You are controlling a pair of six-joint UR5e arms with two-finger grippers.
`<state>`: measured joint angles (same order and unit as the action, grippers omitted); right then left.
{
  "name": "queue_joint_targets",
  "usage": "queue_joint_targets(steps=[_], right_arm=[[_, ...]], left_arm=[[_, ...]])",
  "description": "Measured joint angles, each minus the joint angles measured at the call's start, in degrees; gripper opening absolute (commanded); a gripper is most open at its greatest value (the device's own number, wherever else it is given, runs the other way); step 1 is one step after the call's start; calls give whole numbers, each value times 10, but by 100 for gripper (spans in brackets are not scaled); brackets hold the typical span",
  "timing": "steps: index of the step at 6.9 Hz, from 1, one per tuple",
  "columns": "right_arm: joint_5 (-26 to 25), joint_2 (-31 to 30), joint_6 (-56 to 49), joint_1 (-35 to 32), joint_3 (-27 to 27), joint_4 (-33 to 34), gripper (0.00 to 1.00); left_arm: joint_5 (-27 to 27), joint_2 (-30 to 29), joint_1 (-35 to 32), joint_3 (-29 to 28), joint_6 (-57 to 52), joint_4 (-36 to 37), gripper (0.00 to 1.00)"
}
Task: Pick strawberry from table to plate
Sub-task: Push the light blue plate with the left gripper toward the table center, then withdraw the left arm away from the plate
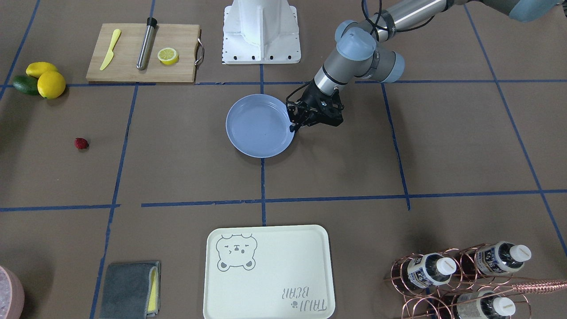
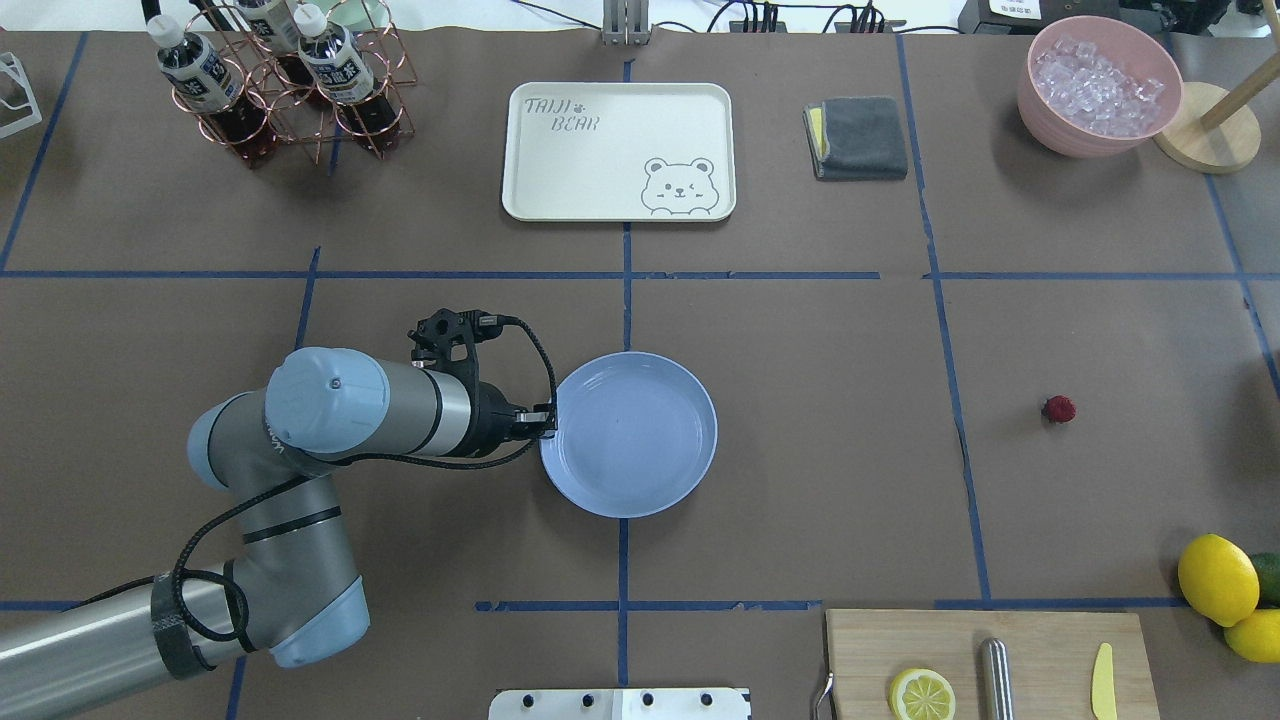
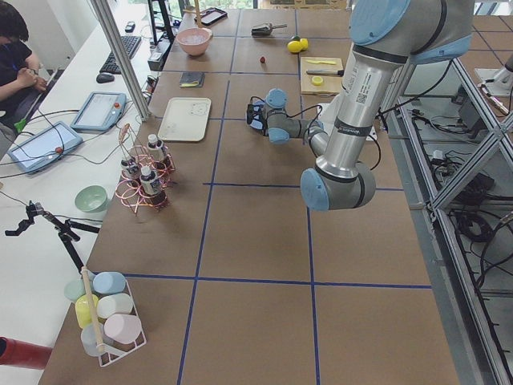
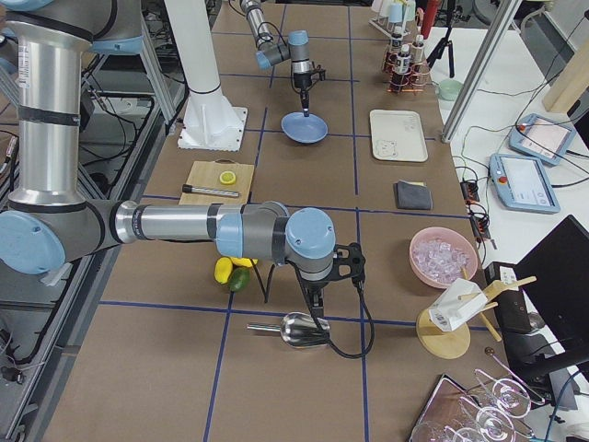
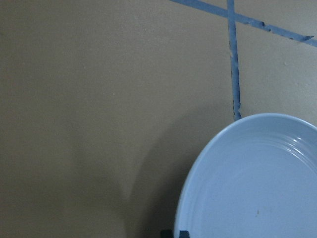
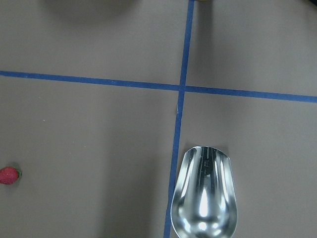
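- The plate [image 2: 640,440] is seen flat on the table [image 2: 800,450], over a blue tape line, with nothing lying in it.
- The strawberry [image 2: 1058,408] is found on the bare table, well apart from the plate, on the robot's right of it. It is touched by nothing.
- The left gripper [image 2: 546,420] is held at the plate's rim on the robot's left side. Its fingers are drawn close together, and in the left wrist view a dark tip is seen on either side of the rim, so the rim appears to be pinched between them.
- The right gripper [image 4: 315,308] is placed far from the plate on the robot's right, farther out than the strawberry, and is pointed down over a scoop [image 4: 299,329]. How far its fingers are parted cannot be told, since they are shown only small in the right side view and not at all in the right wrist view.
- The scoop is seen lying on the table, untouched.
- A tray [image 2: 618,150] is set beyond the plate, on the side away from the robot.
- A board [image 2: 990,665] is laid on the robot's side of the plate, toward its right. A lemon half [image 2: 922,694] is carried on it.
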<state>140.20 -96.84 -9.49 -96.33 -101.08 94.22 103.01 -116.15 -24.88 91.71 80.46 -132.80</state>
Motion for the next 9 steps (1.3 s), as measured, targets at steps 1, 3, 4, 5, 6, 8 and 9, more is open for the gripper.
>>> queue_joint_targets(steps=[1, 3, 4, 5, 6, 8, 9], right_arm=[[0, 0, 0, 0, 0, 0, 100], [0, 2, 0, 0, 0, 0, 100], [0, 4, 1, 0, -1, 0, 100], [0, 7, 1, 0, -5, -1, 100], [0, 8, 1, 0, -18, -1, 100], [0, 16, 1, 6, -53, -2, 100], [1, 27, 1, 14, -61, -2, 100]], left_arm=[[0, 0, 0, -1, 0, 0, 40], [0, 1, 0, -1, -5, 0, 100], [0, 2, -2, 0, -20, 2, 100], [4, 4, -12, 6, -47, 13, 100], [14, 5, -36, 25, -93, 52, 100], [38, 21, -106, 101, -226, 188, 100], [64, 33, -159, 130, -312, 252, 100]])
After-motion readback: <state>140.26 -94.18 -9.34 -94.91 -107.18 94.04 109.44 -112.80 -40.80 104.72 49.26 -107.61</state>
